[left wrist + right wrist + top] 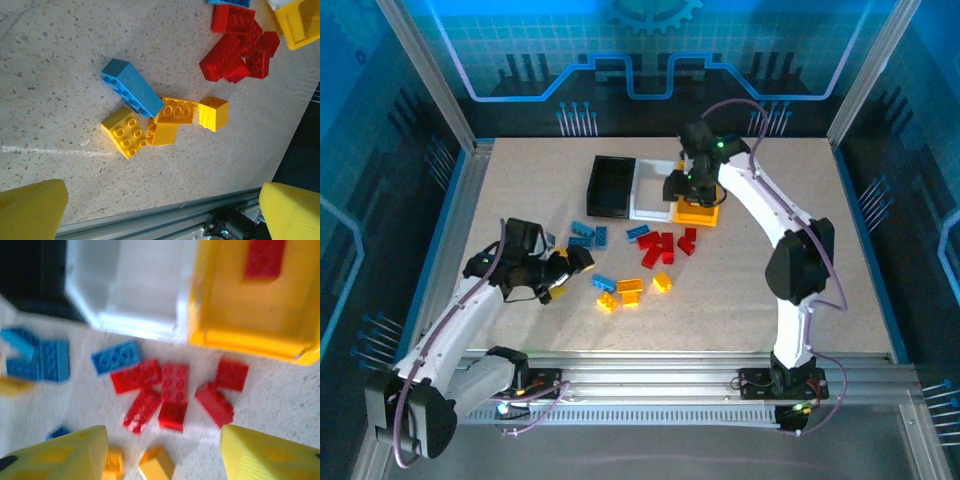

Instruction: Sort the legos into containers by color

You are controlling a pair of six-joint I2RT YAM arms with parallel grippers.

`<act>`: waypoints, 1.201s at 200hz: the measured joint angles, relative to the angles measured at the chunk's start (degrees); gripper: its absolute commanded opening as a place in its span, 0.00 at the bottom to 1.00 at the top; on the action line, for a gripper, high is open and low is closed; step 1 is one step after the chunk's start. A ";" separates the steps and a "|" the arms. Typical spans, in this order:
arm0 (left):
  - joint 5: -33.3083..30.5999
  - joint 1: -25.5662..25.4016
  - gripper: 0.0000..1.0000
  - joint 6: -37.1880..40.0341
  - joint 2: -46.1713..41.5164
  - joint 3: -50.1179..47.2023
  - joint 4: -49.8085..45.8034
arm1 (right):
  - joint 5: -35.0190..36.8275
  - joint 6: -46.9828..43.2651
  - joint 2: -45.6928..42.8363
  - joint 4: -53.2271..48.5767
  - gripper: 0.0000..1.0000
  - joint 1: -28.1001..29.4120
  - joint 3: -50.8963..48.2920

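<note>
Here, the left jaws, wide and empty, are nearest the yellow-blue cluster (620, 290).
Ahead of them on the desk (520, 180), a yellow brick (126, 132) sits beside a blue brick (132, 88) lying diagonal to the gap. Farther off, the right jaws, only part open and empty, face red bricks (172, 390) beside the yellow bin (240, 342).

Robotics lab test cell.
A speckled beige tabletop (790, 190) sits inside silver aluminium frame posts (430, 75); a blue far wall panel (520, 40) shows printed gear and circuit lines, and white robot arms (760, 200) are bolted to a near metal rail (650, 385).
</note>
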 measured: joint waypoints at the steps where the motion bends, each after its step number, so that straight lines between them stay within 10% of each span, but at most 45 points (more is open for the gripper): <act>1: 0.02 0.02 0.99 0.04 0.04 0.00 0.00 | -0.09 -0.20 -0.22 0.07 0.62 0.11 -0.33; 72: -0.39 -3.08 0.99 -6.58 -5.60 -5.29 4.57 | -3.58 -12.11 -7.32 3.98 0.63 8.52 -25.14; 240: -3.82 -5.44 0.99 -13.53 -14.58 -12.52 5.49 | 1.57 -13.40 2.97 5.99 0.54 16.50 -24.63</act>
